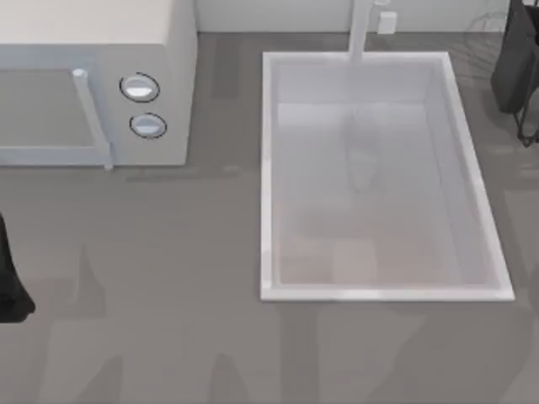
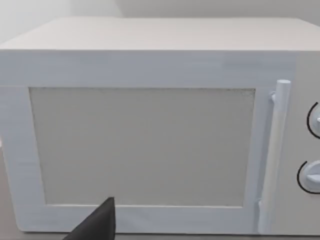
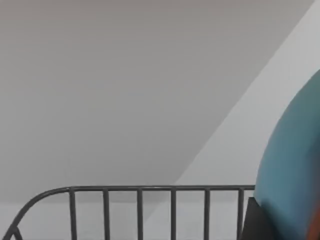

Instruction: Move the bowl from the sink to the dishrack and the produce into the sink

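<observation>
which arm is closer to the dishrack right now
Right. The right gripper is at the table's far right corner, directly by the dishrack, with the bowl close up in its wrist view. The left gripper is at the table's left edge, facing the microwave.

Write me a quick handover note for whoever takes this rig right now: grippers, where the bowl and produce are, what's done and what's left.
Right arm: at the top view's far right edge, by the wire dishrack. The blue bowl sits close against its wrist camera, beside a dark finger; release not confirmed.
Left arm: parked at the left edge, facing the microwave.
Sink: nothing lies in the basin, so the bowl is out.
Left: confirm the bowl rests in the dishrack, then find the produce and put it in the sink.
</observation>
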Controlling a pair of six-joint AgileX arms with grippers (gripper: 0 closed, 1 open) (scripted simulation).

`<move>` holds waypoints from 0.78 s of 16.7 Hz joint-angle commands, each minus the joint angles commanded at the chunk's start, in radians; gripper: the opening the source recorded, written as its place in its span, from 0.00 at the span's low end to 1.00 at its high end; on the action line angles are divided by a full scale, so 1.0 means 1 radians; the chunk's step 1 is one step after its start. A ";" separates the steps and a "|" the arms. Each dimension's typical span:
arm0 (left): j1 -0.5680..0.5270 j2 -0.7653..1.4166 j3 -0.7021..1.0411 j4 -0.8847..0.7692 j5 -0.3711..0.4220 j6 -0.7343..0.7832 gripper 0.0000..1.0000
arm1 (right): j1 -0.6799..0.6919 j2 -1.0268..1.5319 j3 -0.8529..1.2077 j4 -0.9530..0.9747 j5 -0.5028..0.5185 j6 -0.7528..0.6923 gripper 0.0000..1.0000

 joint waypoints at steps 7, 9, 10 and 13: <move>0.000 0.000 0.000 0.000 0.000 0.000 1.00 | 0.001 0.001 -0.001 0.001 0.000 0.000 0.23; 0.000 0.000 0.000 0.000 0.000 0.000 1.00 | 0.001 0.001 -0.001 0.001 0.000 0.000 0.38; 0.000 0.000 0.000 0.000 0.000 0.000 1.00 | 0.001 0.001 -0.001 0.001 0.000 0.000 0.45; 0.000 0.000 0.000 0.000 0.000 0.000 1.00 | 0.001 0.001 -0.001 0.001 0.000 0.000 0.68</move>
